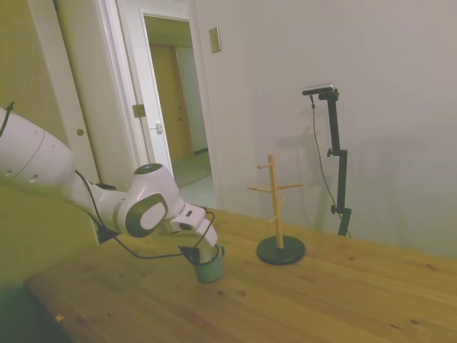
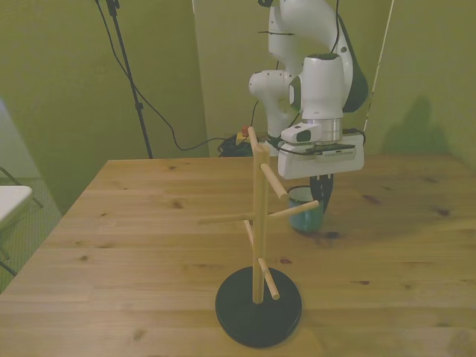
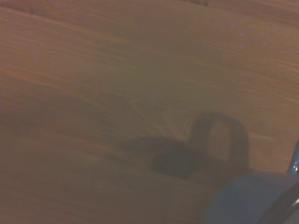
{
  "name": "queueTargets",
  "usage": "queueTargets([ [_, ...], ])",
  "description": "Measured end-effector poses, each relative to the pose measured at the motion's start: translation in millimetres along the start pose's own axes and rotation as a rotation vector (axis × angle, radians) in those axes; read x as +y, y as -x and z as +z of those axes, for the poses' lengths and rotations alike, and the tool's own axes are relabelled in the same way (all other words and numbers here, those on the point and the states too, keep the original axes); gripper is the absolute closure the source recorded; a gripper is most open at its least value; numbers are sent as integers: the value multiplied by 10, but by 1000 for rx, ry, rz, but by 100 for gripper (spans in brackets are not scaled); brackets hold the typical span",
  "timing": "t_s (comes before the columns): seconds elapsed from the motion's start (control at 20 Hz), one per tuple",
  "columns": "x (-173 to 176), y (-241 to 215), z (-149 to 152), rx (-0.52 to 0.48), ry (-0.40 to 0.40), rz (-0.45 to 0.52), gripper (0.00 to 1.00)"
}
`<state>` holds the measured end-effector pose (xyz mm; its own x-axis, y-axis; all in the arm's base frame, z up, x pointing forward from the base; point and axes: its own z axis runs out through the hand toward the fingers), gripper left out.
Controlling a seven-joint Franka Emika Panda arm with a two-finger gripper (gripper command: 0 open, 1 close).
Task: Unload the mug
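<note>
**Desk:** Where is the mug?

**Arm:** The teal mug (image 1: 209,267) stands upright on the wooden table (image 1: 343,300), low and left of centre in the side view. In the front view the mug (image 2: 306,216) sits right of centre, partly behind a peg. It is off the rack.

**Desk:** And your pincer?

**Arm:** My gripper (image 1: 207,251) is down at the mug's rim in the side view, my wrist directly above it. In the front view my gripper (image 2: 321,186) drops from the white wrist block into the mug's top. My fingers are clenched on the rim.

**Desk:** The wrist camera?

**Arm:** Blurred. A bluish curve of the mug (image 3: 247,198) fills one corner, and its handle's dark loop shadow (image 3: 219,140) arches over the wood grain.

**Desk:** What surrounds it?

**Arm:** The wooden peg rack (image 1: 278,211) on its black round base (image 1: 280,250) stands near the mug, to its right in the side view, apart from it. In the front view the rack (image 2: 259,223) rises at centre foreground, all its pegs bare, the base (image 2: 258,306) at the bottom edge. A black cable (image 1: 143,250) loops beneath my forearm. An open doorway (image 1: 175,100) shows at the side view's upper left.
</note>
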<state>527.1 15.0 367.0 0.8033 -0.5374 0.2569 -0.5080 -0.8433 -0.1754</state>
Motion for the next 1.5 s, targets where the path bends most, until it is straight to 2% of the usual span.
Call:
queueTargets([
  [0.3,-18,-22,28,-49,30,1,100],
  [0.35,-23,-32,30,-53,33,2,0],
  [1.5,-103,-162,-79,-34,20,5,0],
])
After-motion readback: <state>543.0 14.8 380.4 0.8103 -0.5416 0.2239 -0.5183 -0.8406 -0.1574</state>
